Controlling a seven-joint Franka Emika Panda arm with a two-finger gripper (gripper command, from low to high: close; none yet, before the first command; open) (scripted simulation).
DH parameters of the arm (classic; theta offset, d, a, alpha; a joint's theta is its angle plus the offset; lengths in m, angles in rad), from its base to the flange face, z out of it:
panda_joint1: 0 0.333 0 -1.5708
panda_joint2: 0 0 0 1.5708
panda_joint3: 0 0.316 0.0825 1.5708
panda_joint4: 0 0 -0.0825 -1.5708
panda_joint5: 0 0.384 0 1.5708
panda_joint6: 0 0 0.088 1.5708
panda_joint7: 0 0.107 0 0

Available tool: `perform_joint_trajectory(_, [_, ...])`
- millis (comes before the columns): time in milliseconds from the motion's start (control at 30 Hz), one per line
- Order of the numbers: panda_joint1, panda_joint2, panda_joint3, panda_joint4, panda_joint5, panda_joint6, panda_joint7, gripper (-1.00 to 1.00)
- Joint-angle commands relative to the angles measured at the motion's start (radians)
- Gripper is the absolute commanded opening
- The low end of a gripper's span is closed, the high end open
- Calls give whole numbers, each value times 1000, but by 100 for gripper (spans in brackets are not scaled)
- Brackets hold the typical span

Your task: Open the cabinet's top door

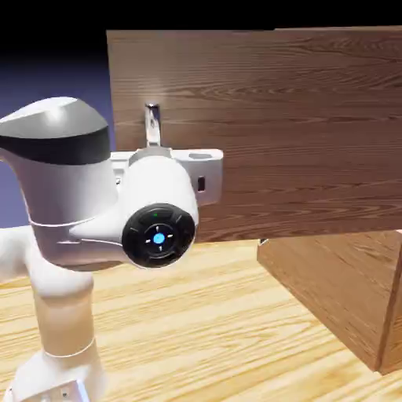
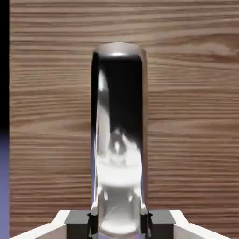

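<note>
Top door (image 1: 298, 133), upright, handle (image 2: 119, 130) vertical

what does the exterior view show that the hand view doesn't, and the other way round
Only the exterior view: the arm's white links, the light wood-grain tabletop and the shorter lower wood-grain panel.

Only the hand view: the gripper's fingertips, closed on the bar handle, whose lower part shows between them.

Both: that silver handle, the top door's brown wood-grain panel and some blue-violet backdrop.

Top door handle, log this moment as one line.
gripper: closed on bar handle | target: top door | handle upright in hand view
</note>
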Motion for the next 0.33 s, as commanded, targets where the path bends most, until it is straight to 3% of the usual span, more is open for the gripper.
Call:
perform_joint_trajectory(0, [32, 5, -22, 36, -12, -25, 3, -100])
perform_joint_trajectory(300, [318, 18, -183, 357, -87, -240, 52, -100])
